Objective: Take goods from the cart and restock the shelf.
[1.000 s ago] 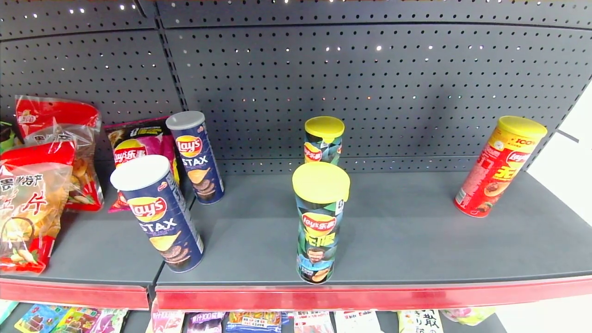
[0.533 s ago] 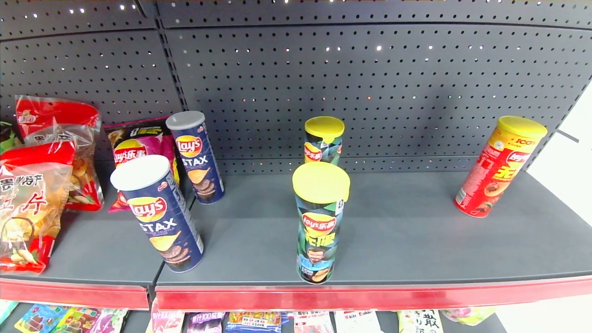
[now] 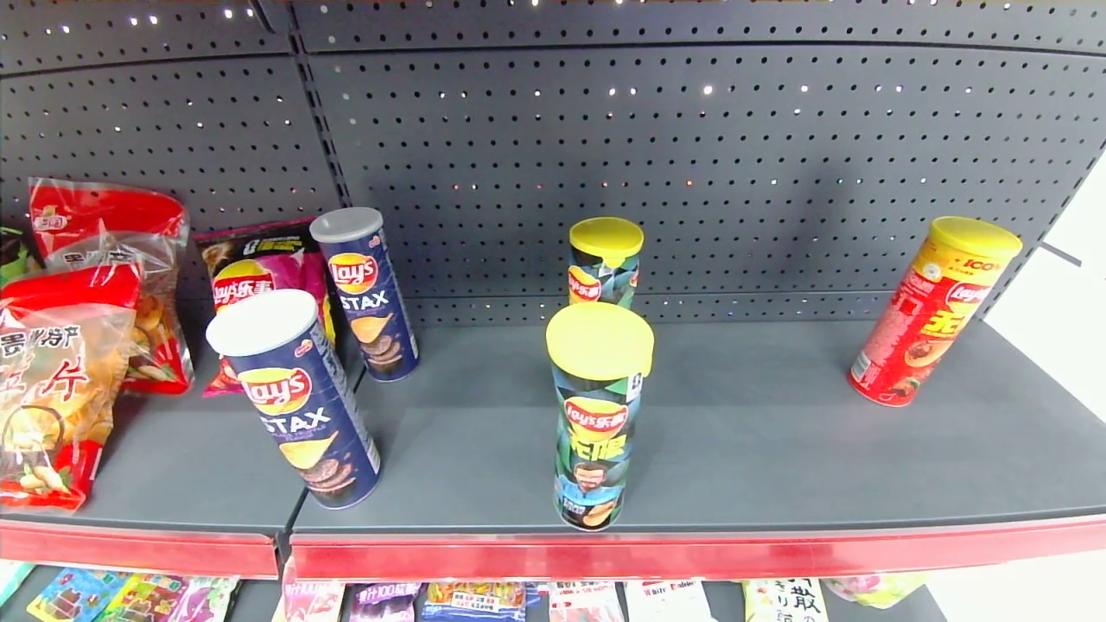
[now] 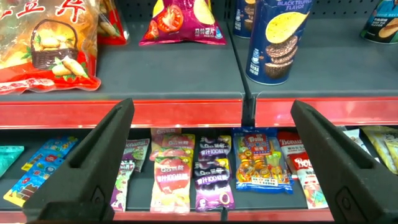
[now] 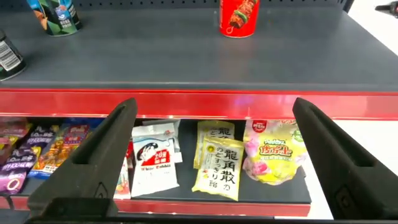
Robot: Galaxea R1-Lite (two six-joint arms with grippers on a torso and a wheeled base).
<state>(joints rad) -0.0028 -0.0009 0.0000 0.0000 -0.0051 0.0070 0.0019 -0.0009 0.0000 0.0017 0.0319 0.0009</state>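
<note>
On the grey shelf stand two navy chip cans, one at the front left and one behind it. Two teal cans with yellow lids stand mid-shelf, front and back. A red can stands at the right. My left gripper is open and empty, level with the red shelf lip, below the front navy can. My right gripper is open and empty before the shelf lip, with the red can beyond it.
Snack bags fill the shelf's left end, with a purple bag against the pegboard. The lower shelf holds rows of small packets, among them a yellow packet. Bare shelf lies between the teal cans and the red can.
</note>
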